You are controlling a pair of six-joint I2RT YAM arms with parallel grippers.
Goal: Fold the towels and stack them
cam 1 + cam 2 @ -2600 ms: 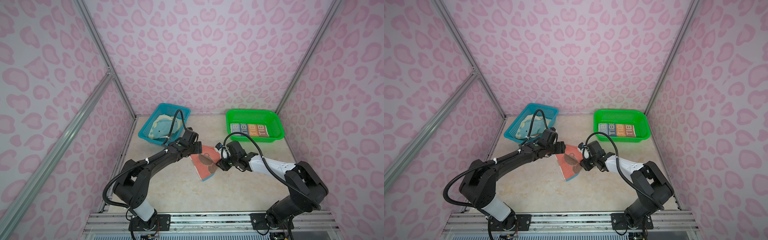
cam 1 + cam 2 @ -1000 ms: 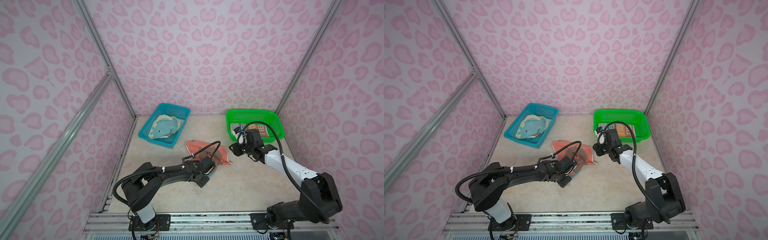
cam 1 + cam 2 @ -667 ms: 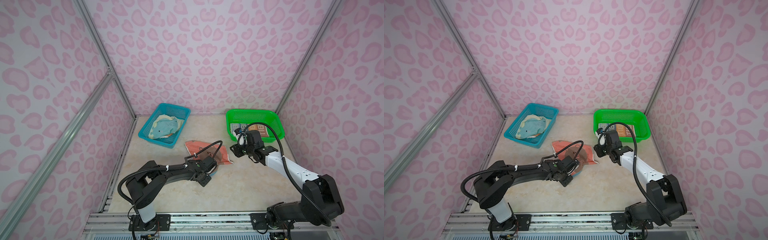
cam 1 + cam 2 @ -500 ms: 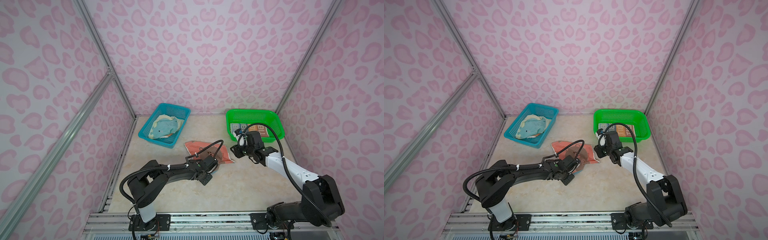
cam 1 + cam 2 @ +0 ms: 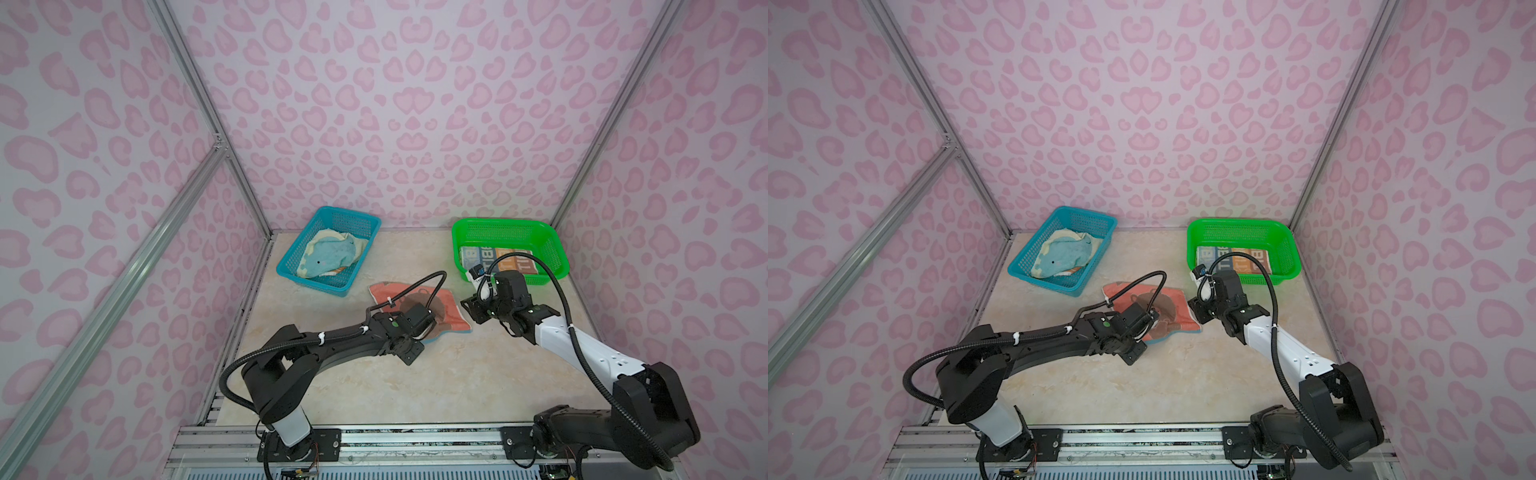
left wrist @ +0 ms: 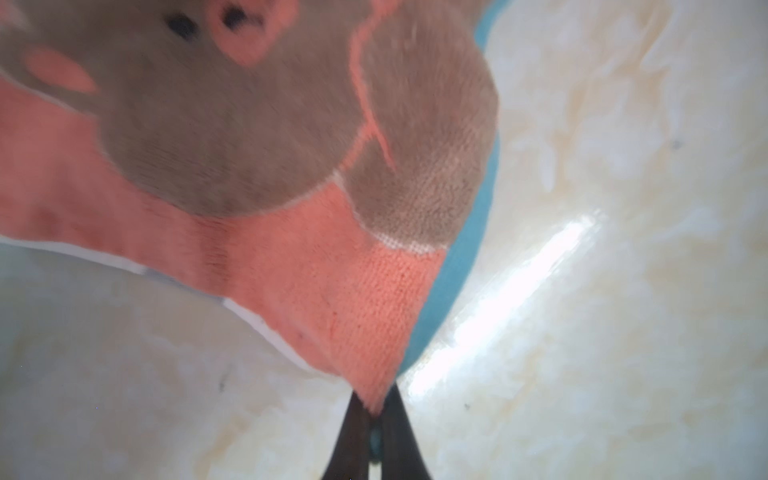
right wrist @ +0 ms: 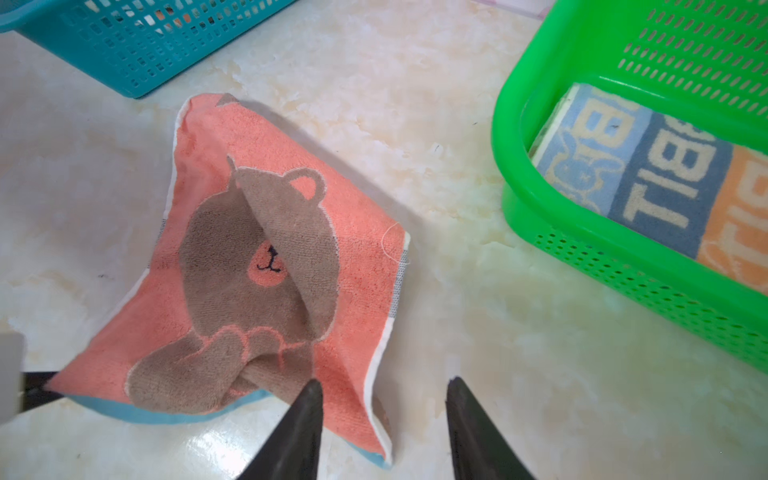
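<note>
A coral towel (image 5: 451,318) (image 5: 1177,300) with a brown bear lies rumpled on the table between two baskets. My left gripper (image 6: 372,409) (image 5: 424,332) is shut on its near-left corner, which is lifted slightly, showing a teal underside. Beside the towel's near-right corner hovers my right gripper (image 7: 384,386) (image 5: 471,311), open and empty, with one finger (image 7: 299,424) over the cloth (image 7: 266,257). In the blue basket lies the whale towel (image 5: 330,259) (image 5: 1065,257). The striped towel (image 5: 498,257) (image 7: 648,183) lies folded in the green basket.
The blue basket (image 5: 311,283) (image 7: 137,54) stands at the back left, and the green basket (image 5: 507,224) (image 7: 623,266) at the back right, close behind my right gripper. Pink patterned walls enclose the table on three sides.
My left gripper slid up to the towel's near-left corner and shut on it. The right gripper has stayed open, but moved up and sideways. Earlier, both grippers were open over the towel, which lay on the table.
</note>
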